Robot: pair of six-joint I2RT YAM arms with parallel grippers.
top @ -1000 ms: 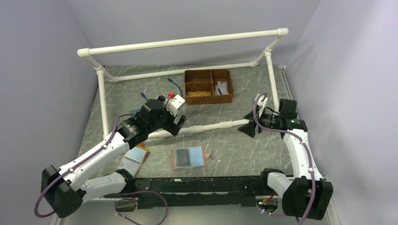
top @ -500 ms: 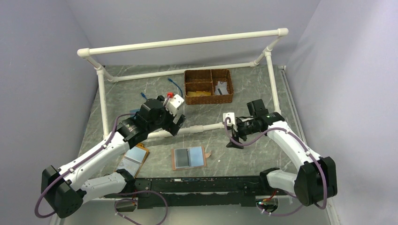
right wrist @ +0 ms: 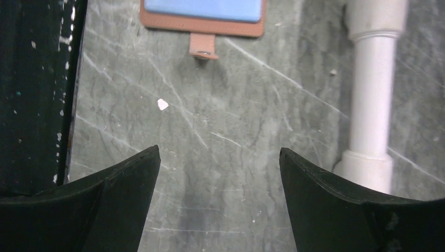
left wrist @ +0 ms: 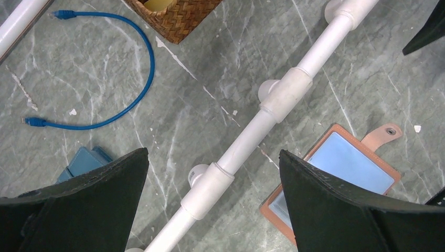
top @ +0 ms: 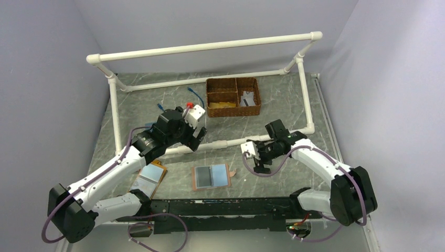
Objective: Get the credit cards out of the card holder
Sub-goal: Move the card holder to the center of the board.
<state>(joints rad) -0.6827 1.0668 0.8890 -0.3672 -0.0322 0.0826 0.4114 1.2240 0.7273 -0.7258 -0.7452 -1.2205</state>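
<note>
An orange-rimmed panel (top: 149, 178) lies flat at 9 o'clock from the card holder (top: 211, 177), well apart from it. The left gripper (top: 198, 138) hangs above the white pipe (top: 225, 143), at 11 o'clock from the holder, its jaws spread wide with nothing between them. In its wrist view a blue cable (left wrist: 131, 79) curls at 10 o'clock and a small blue block (left wrist: 84, 160) sits beside the left finger. The holder lies open on the table (top: 273, 100), grey-blue lining up and its strap pointing to 3 o'clock. I cannot tell whether cards sit in its pockets. A wicker basket (top: 232, 97) stands at 12 o'clock. The right gripper (top: 256, 166) hovers at 3 o'clock, just beyond the strap, fingers parted and empty.
</note>
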